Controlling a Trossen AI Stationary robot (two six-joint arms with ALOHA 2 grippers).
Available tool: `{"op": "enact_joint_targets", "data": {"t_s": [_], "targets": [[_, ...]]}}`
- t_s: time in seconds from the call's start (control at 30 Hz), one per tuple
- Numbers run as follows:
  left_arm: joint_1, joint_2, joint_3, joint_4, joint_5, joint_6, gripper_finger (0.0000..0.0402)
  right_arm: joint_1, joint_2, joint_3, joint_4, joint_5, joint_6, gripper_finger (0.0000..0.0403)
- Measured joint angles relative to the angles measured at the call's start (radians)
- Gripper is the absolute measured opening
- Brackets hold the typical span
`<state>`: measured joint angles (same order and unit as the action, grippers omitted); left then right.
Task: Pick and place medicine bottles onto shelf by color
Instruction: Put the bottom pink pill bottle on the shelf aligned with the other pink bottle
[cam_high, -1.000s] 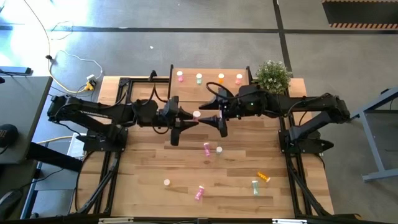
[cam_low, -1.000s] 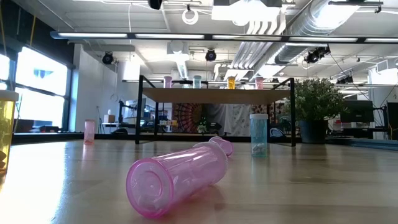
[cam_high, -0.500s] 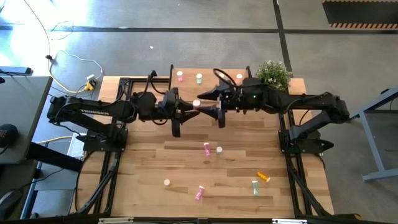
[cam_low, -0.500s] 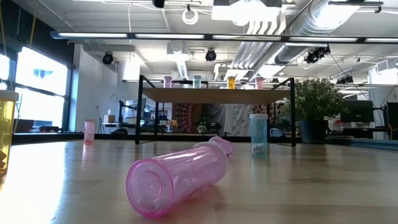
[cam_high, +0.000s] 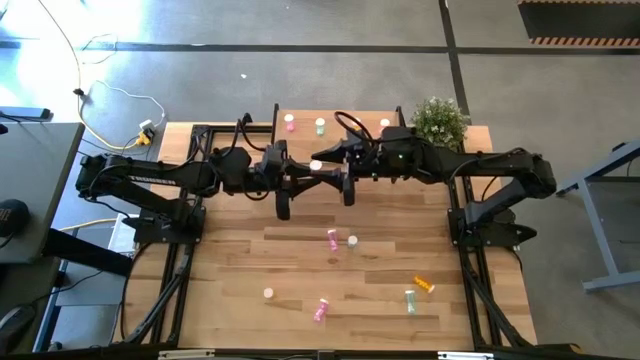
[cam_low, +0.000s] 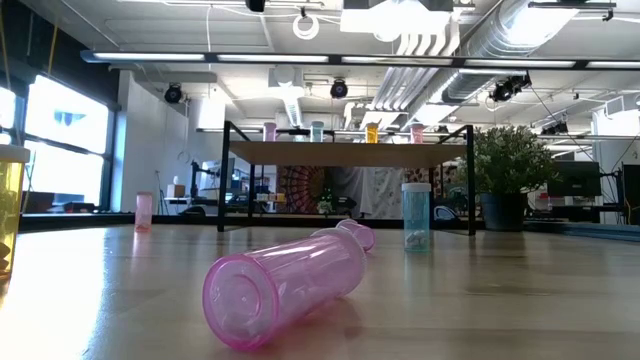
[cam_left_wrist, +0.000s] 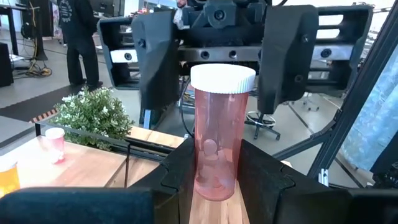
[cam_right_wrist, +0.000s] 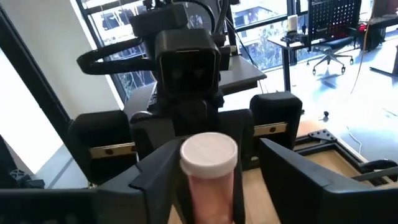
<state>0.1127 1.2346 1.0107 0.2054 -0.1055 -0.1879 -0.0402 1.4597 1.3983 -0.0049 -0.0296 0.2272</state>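
Observation:
A pink medicine bottle (cam_left_wrist: 216, 130) with a white cap (cam_high: 316, 166) stands upright in the air over the middle of the table, with my left gripper (cam_high: 308, 178) shut on it. My right gripper (cam_high: 330, 172) faces it from the table's right, open. Its two fingers (cam_left_wrist: 283, 56) stand on either side of the bottle's cap end, and I cannot tell whether they touch it. The shelf (cam_high: 340, 112) stands at the far edge with four bottles in view on it (cam_high: 290, 122). Several loose bottles (cam_high: 332, 239) lie on the near half of the table. My left gripper pinches the bottle's lower half (cam_left_wrist: 214, 183) between its two fingers. The fingers come level from the table's left. The bottle stands upright with its cap up, lifted clear of the table.
A potted plant (cam_high: 438, 120) stands at the shelf's right end. In the low view a pink bottle (cam_low: 285, 285) lies on its side close by, with a pale green bottle (cam_low: 416, 215) and a pink bottle (cam_low: 144, 210) standing upright farther back. The shelf top (cam_low: 345, 153) is raised on black legs.
My left gripper has swung a little toward the far edge, keeping the bottle upright. My right gripper has moved toward the table's left until its fingers flank the bottle's cap end.

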Motion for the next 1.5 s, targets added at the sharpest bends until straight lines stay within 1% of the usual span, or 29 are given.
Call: {"op": "enact_joint_targets", "data": {"t_s": [0.2, 0.33, 0.53, 0.63, 0.73, 0.9, 1.07, 1.17, 1.3, 1.5], "targets": [[0.0, 0.0, 0.0, -0.001, -0.003, 0.0, 0.0095, 0.001, 0.0, 0.0, -0.013, -0.001, 0.0, 0.0131], [0.0, 0.0, 0.0, 0.001, -0.003, -0.002, 0.0095, 0.0, 0.0, 0.0, -0.015, 0.0, -0.001, 0.0104], [0.0, 0.0, 0.0, 0.0, -0.011, -0.003, 0.0095, 0.001, 0.0, 0.0, -0.02, 0.0, -0.003, 0.0096], [0.0, 0.0, 0.0, 0.0, -0.019, 0.006, 0.0103, 0.001, 0.0, 0.0, -0.02, 0.0, -0.003, 0.0096], [0.0, 0.0, 0.0, 0.0, -0.02, 0.04, 0.012, 0.001, 0.0, 0.0, -0.022, 0.007, 0.0, 0.0095], [0.002, -0.004, 0.0, -0.001, -0.022, 0.069, 0.0165, 0.001, 0.0, 0.0, -0.032, 0.045, -0.002, 0.0095], [0.028, -0.015, 0.0, -0.053, -0.043, 0.069, 0.0212, 0.001, -0.01, 0.0, -0.069, 0.111, -0.004, 0.0095], [0.054, -0.027, 0.0, -0.106, -0.042, 0.063, 0.0231, 0.001, -0.034, 0.0, -0.098, 0.164, -0.011, 0.0095], [0.084, -0.054, 0.0, -0.137, -0.03, 0.077, 0.0238, 0.001, -0.08, 0.001, -0.142, 0.256, -0.029, 0.0095], [0.119, -0.101, 0.0, -0.165, -0.03, 0.189, 0.0236, -0.001, -0.164, 0.001, -0.191, 0.414, -0.11, 0.0095]]}}
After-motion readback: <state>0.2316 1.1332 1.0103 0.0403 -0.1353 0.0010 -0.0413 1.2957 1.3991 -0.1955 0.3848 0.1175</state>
